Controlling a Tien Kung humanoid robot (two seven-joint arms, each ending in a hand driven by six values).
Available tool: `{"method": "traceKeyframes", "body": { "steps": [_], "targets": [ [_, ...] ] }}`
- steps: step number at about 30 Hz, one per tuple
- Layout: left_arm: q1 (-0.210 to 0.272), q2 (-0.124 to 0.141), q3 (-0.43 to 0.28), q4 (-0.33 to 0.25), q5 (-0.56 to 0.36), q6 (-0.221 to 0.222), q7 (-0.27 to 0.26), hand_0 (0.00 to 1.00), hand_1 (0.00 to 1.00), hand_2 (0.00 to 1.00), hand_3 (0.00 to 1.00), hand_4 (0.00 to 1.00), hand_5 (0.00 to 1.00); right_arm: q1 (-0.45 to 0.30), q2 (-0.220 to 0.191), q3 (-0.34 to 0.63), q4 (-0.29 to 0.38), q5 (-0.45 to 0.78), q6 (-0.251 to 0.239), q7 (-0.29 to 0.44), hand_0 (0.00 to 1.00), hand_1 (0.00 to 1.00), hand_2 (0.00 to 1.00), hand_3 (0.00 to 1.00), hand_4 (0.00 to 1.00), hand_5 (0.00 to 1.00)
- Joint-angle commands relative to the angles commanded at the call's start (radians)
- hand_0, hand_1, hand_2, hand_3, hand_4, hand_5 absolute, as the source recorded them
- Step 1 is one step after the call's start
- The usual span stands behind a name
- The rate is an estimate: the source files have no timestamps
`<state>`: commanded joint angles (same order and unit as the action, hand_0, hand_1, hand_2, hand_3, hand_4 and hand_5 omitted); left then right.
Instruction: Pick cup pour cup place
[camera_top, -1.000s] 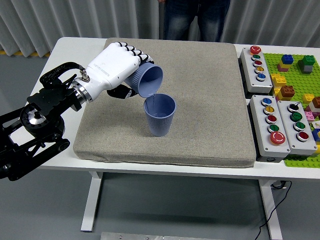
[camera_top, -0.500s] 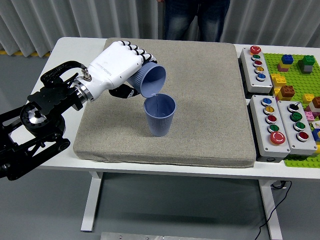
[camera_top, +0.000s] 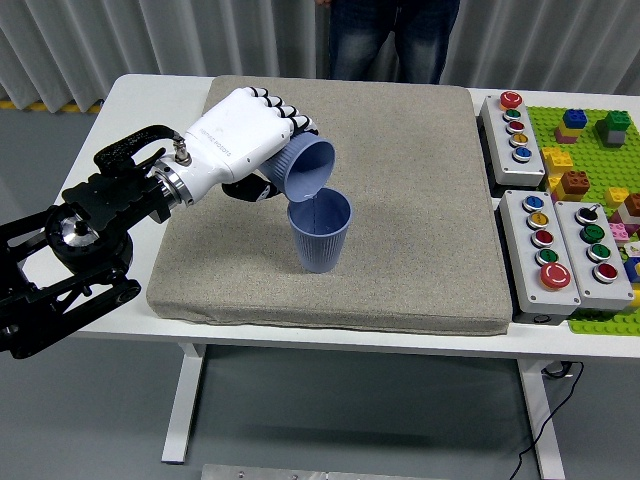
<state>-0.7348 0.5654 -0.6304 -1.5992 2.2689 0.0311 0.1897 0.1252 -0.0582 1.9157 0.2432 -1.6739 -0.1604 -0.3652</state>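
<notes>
The robot's left hand (camera_top: 238, 138), a white shell with dark-tipped fingers, is wrapped around a blue ribbed cup (camera_top: 308, 168) and holds it tipped far over, mouth facing down toward four o'clock. The lip of that tilted cup hangs just above the rim of a second blue cup (camera_top: 320, 232), which stands upright near the middle of a grey pad (camera_top: 420, 250). A thin thread seems to run from the upper lip into the lower cup, though it is too fine to be sure what is falling. The right hand is nowhere in sight.

This looks like the pouring step, well into its tilt. Next, by my reckoning, the wrist needs to roll back until the held cup is upright, then carry it clear of the standing one and set it down on a bare stretch of pad without knocking its neighbour.

Both cups are tapered, with fine vertical ridges and a matte, plastic-looking skin. The pad is a thick rectangle of coarse woven cloth, soft-edged, lying on the smooth white bench (camera_top: 140, 95). At three o'clock sit grey button boxes (camera_top: 545, 245) and a green studded baseplate (camera_top: 600, 140) with bright bricks. At twelve, a person (camera_top: 390, 35) stands behind the bench.
</notes>
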Motion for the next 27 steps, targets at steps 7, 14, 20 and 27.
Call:
{"method": "traceKeyframes", "body": {
  "steps": [7, 14, 20, 27],
  "targets": [
    [-0.012, 0.009, 0.012, -0.004, 0.000, 0.001, 0.004, 0.592, 0.542, 0.544, 0.531, 0.754, 0.013, -0.002, -0.001, -0.004, 0.000, 0.003, 0.000, 0.001, 0.639, 0.601, 0.510, 0.584, 0.002, 0.002],
    [-0.020, 0.013, 0.020, -0.005, 0.000, -0.001, 0.004, 0.593, 0.543, 0.545, 0.531, 0.753, 0.011, -0.001, -0.002, -0.007, -0.001, 0.009, -0.001, 0.003, 0.640, 0.601, 0.510, 0.584, 0.002, 0.002],
    [-0.023, 0.014, 0.028, -0.005, 0.000, -0.002, 0.006, 0.593, 0.543, 0.545, 0.530, 0.752, 0.009, -0.001, -0.002, -0.008, -0.001, 0.013, -0.002, 0.004, 0.639, 0.601, 0.509, 0.584, 0.002, 0.002],
    [-0.028, 0.013, 0.038, -0.004, 0.000, -0.003, 0.007, 0.594, 0.544, 0.545, 0.530, 0.751, 0.008, 0.000, -0.002, -0.009, -0.001, 0.013, -0.002, 0.004, 0.639, 0.601, 0.509, 0.584, 0.002, 0.002]
  ]
}}
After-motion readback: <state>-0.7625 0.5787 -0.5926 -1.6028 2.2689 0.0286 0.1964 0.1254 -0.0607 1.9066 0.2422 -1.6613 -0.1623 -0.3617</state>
